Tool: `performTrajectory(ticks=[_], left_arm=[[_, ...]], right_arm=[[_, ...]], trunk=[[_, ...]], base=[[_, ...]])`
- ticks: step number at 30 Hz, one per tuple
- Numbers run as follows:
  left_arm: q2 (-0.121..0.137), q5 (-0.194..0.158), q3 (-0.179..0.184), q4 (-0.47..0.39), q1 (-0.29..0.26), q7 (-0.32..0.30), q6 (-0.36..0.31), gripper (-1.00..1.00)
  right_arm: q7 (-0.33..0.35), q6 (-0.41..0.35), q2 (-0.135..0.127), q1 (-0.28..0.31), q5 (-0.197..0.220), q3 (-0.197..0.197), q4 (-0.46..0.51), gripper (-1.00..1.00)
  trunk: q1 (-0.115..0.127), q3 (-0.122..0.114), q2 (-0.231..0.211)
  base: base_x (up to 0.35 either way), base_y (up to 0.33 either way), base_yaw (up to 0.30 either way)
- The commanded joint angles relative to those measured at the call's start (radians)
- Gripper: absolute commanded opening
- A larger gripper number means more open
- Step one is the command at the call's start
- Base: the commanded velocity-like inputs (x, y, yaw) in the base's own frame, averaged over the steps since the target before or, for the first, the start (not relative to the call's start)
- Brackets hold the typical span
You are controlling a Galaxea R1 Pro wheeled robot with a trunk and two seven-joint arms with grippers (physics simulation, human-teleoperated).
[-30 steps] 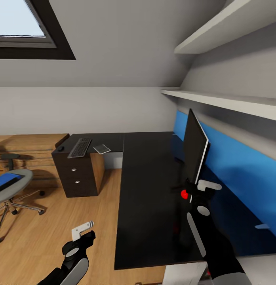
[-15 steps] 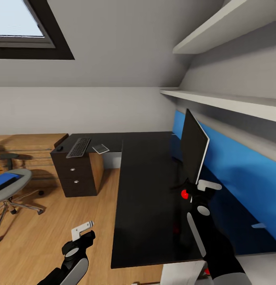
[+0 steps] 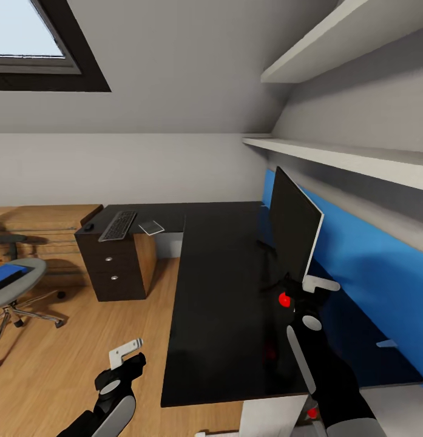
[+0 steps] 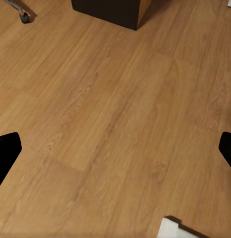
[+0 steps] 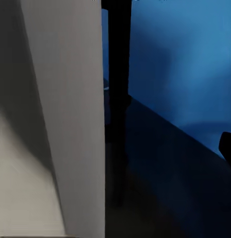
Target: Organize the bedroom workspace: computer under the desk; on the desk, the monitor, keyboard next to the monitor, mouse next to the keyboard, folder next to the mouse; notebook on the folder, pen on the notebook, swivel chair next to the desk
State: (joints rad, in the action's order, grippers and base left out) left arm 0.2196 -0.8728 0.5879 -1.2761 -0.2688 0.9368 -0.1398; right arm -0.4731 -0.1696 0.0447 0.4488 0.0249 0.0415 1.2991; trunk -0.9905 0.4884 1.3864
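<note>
Nearest, the left gripper point(image 3: 127, 355) hung over the wooden floor point(image 4: 110, 119), jaws spread wide and holding nothing. The right gripper point(image 3: 299, 291) sat at the lower edge of the monitor point(image 3: 293, 227), apparently clamped on it, though the grip itself was hard to make out. The monitor stood on the desk point(image 3: 217, 285) beside the blue panel point(image 3: 363, 267). Farther off lay the keyboard point(image 3: 118, 225), mouse point(image 3: 88, 227) and notebook point(image 3: 151, 227). The folder point(image 3: 5, 274) rested on the swivel chair point(image 3: 17, 285).

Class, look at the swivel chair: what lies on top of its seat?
On the chair seat lies the blue folder, flat. The picture edge cuts off part of it, so anything further along the seat cannot be seen.
</note>
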Motion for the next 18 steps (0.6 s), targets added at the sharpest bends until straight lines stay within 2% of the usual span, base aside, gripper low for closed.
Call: performTrajectory(ticks=[1, 14, 18], left_arm=[[0.001, -0.002, 0.002, -0.002, -0.001, 0.007, -0.006, 1.00], [0.002, -0.002, 0.001, -0.003, -0.001, 0.007, -0.006, 1.00], [0.002, -0.003, 0.001, -0.003, -0.001, 0.007, -0.006, 1.00]], right_arm=[[-0.006, -0.007, -0.001, 0.001, 0.003, 0.001, 0.002, 1.00], [-0.001, -0.007, -0.002, 0.001, 0.004, 0.001, 0.003, 1.00], [-0.001, -0.007, -0.002, 0.001, 0.004, 0.001, 0.003, 1.00]], trunk=[[0.000, 0.001, 0.001], [0.000, 0.001, 0.001], [0.000, 0.001, 0.001]], base=[[-0.017, -0.127, 0.000], [-0.057, -0.143, 0.000], [-0.042, -0.062, 0.000]])
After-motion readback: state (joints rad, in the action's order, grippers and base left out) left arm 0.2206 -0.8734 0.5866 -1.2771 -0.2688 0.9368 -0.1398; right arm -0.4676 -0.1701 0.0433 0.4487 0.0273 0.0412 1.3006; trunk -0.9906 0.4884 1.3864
